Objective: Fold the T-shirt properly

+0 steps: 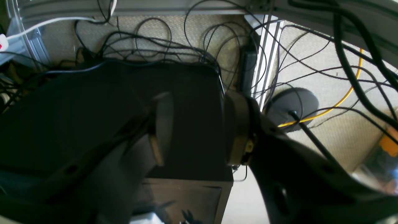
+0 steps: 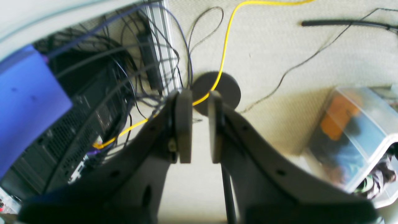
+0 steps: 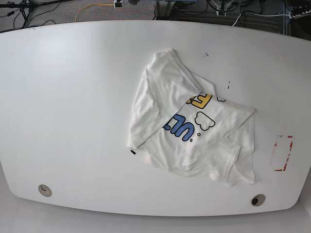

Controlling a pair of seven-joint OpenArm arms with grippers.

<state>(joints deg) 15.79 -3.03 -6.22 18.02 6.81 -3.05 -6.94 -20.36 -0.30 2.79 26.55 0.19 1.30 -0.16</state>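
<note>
Folding over itself, the T-shirt (image 3: 187, 126) hides half its printed letters.

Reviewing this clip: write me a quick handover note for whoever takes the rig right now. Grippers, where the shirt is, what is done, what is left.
Left gripper: jaws apart, nothing between them, pointed at the floor cables away from the table.
Right gripper: jaws nearly closed with a narrow gap, holding nothing, also over the floor.
T-shirt: lies crumpled right of centre on the white table, one side flopped over the print, so the letters and clouds are partly covered. Only the gripper tips show at the top edge of the base view.
Done: no neat fold visible.
Left: spread the shirt flat, then fold it.
</note>
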